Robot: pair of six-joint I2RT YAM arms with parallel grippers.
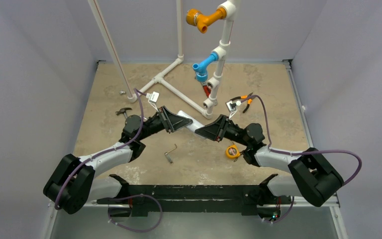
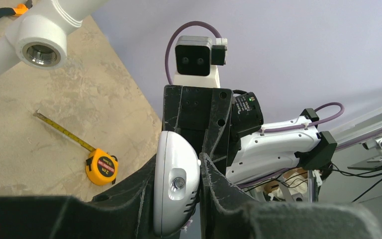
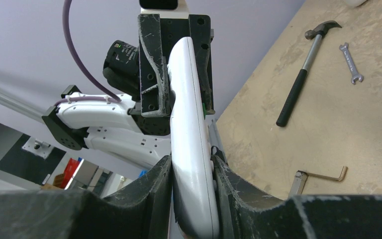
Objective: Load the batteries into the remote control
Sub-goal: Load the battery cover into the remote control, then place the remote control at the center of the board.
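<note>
The sandy counter (image 1: 278, 99) carries a white pipe frame (image 1: 179, 94) at the back, and in front of it the two arms reach inward until they nearly meet over the middle. Between them, lifted clear of the counter, is the remote control (image 3: 189, 114). Its long axis runs straight from one arm to the other, left to right across the scene and slanting a little toward the near edge at the right end. The left gripper (image 2: 178, 169) is closed tight on the rounded end that carries the small clear emitter bulb. The right gripper (image 3: 193, 172) has its fingers around the other end but is still closing, not yet clamped on the handset. Neither arm is nearer than the other, since each is at its own end. The next move likely depends on both getting a hold: one gripper would have to let go to fetch a battery while the other keeps the handset steady. Smaller things lie around: a yellow tape measure (image 1: 233, 151) by the right arm, a hammer (image 1: 124, 111) by the left, and a bent hex key (image 1: 170, 153) between. I cannot make out the batteries in any view
</note>
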